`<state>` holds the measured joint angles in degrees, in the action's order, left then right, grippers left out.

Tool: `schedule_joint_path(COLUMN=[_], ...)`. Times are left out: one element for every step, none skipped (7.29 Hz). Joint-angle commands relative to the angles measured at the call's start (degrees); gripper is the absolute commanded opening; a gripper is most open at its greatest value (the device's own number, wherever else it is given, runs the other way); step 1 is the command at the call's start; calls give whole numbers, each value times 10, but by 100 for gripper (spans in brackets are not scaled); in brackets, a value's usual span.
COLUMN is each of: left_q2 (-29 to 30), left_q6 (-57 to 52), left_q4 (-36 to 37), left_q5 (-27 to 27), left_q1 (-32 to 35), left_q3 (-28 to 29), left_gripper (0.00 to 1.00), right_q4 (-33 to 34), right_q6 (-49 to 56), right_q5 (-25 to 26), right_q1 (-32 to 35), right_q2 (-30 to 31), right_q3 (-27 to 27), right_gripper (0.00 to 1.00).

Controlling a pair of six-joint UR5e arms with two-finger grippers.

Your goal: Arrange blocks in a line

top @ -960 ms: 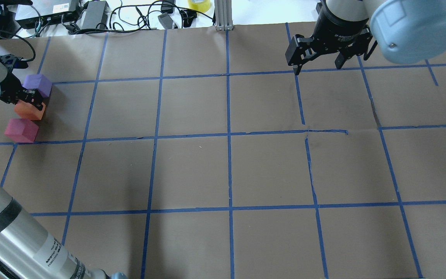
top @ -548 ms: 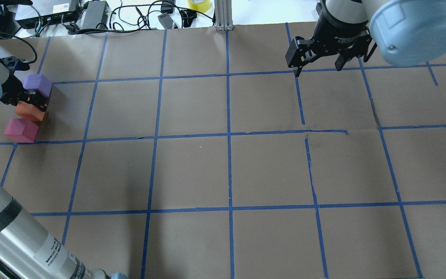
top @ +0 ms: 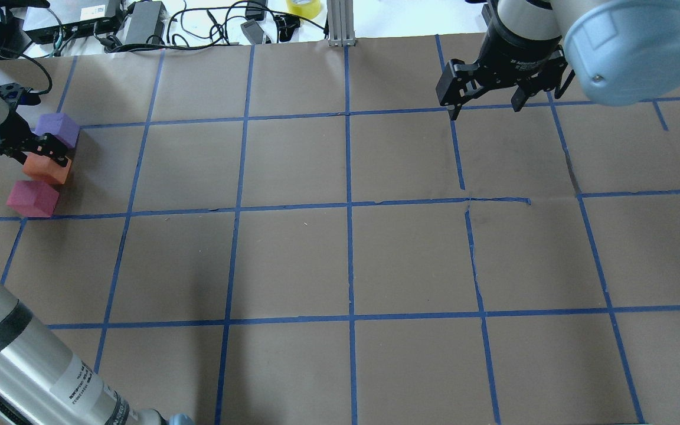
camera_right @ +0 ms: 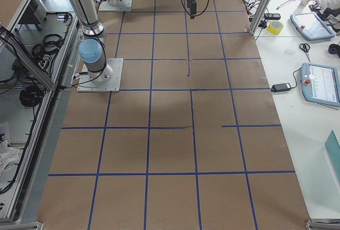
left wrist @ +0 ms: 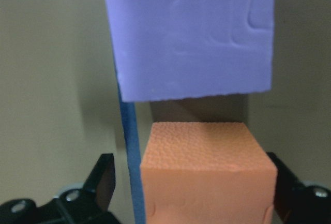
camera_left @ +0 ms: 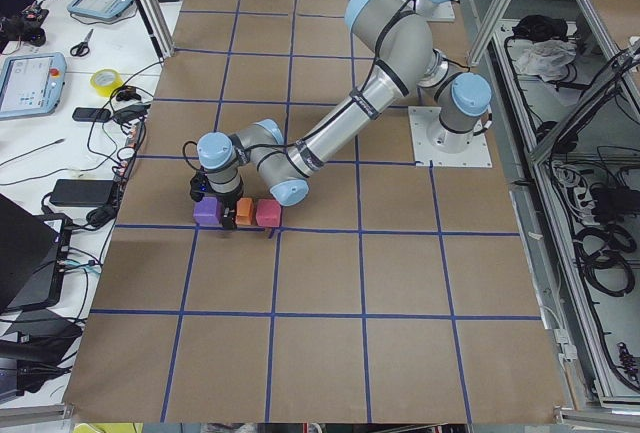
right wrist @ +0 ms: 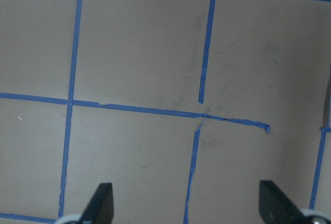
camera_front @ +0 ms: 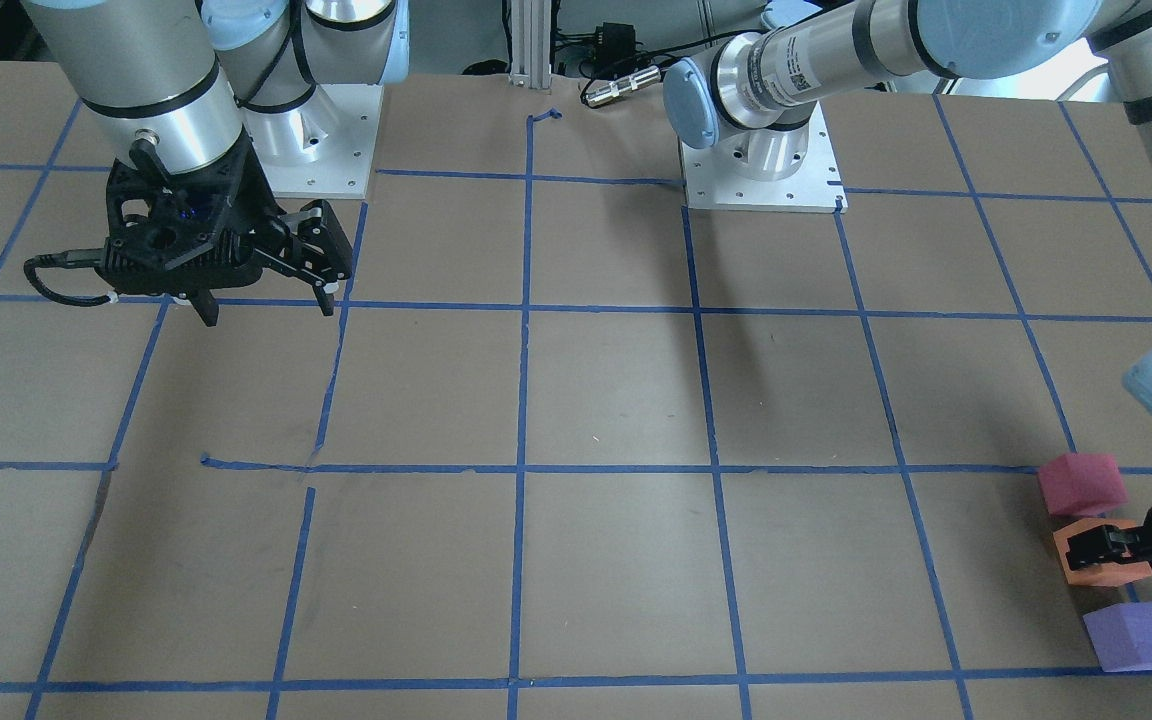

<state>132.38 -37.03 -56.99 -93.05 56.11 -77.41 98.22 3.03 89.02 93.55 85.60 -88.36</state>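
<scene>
Three foam blocks sit in a short row at the table's left end: purple (top: 56, 127), orange (top: 45, 171) and crimson-pink (top: 32, 199). They also show in the front view as purple (camera_front: 1136, 635), orange (camera_front: 1086, 572) and pink (camera_front: 1081, 483). My left gripper (top: 54, 152) is low over the table, open, with a finger on each side of the orange block (left wrist: 207, 172). There is a gap on one side. The purple block (left wrist: 191, 38) lies just beyond, a little apart. My right gripper (top: 484, 108) hangs open and empty above the far right of the table.
Brown paper with a blue tape grid (top: 349, 203) covers the table. Cables, power bricks and a yellow tape roll (top: 303, 7) lie beyond the far edge. An aluminium post (top: 340, 23) stands at the far middle. The left arm's links (top: 15, 354) cross the near left corner.
The left gripper has shifted only slightly at the orange block. The three blocks stay where they were. The right gripper has barely moved.
</scene>
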Motion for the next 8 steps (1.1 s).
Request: schedule_joint_path(left_q2=[0, -3, -4, -12, -30, -62, -108, -160], left_q6=[0, 3, 4, 11, 12, 10, 9, 10], left_q4=[0, 0, -1, -2, -7, -16, -75, -144], left_q5=[1, 1, 2, 13, 48, 55, 56, 55], left_q1=[-4, -3, -3, -3, -4, -3, -5, -6], left_q3=[2, -4, -2, 1, 1, -10, -14, -20], left_gripper=[100, 100, 100, 100, 100, 100, 100, 100], right_q4=[-6, -10, -19, -22, -87, -99, -97, -101], right_q6=[-1, -3, -2, -3, -2, 0, -2, -3], right_q5=[1, 3, 1, 1, 1, 8, 5, 10], right_q1=[0, 1, 1, 0, 0, -3, -2, -5], right_q2=[2, 3, 6, 6, 11, 15, 15, 18], right_q3=[0, 0, -1, -1, 4, 4, 5, 6], right_gripper=[100, 100, 100, 100, 100, 100, 100, 100])
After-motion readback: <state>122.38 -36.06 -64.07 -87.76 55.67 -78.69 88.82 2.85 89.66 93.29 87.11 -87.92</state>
